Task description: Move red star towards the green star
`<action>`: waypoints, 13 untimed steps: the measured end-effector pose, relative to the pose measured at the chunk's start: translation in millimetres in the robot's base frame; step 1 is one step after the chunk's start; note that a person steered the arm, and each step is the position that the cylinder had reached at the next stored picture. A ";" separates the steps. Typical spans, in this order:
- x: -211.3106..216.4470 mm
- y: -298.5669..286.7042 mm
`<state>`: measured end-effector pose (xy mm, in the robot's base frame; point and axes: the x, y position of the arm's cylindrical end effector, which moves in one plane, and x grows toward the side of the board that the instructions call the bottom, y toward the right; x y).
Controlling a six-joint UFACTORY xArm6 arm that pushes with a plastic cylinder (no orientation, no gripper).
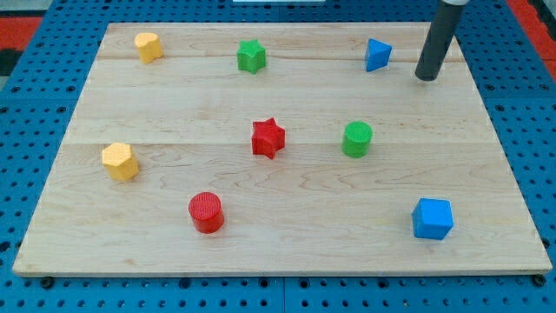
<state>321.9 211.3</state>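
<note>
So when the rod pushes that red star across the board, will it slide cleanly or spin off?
The red star sits flat and squat, so it probably slides rather than tips. Its points and notches could let my tip slip sideways, turning it. It looks like small rigid plastic on smooth wood, likely light.

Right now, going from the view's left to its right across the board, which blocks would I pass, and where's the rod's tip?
Yellow block → yellow block → red cylinder → green star → red star → green cylinder → blue triangular block → my tip, about level with the blue cube.
</note>
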 end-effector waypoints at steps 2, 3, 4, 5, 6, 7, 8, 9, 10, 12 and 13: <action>14.1 -107.1; 41.5 -176.6; 46.6 -166.1; 69.0 -162.6; 106.6 -173.5; 139.8 -176.3; 153.2 -216.7; 154.6 -244.7; 140.9 -244.2; 110.7 -280.6; 88.0 -265.4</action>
<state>409.8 -54.1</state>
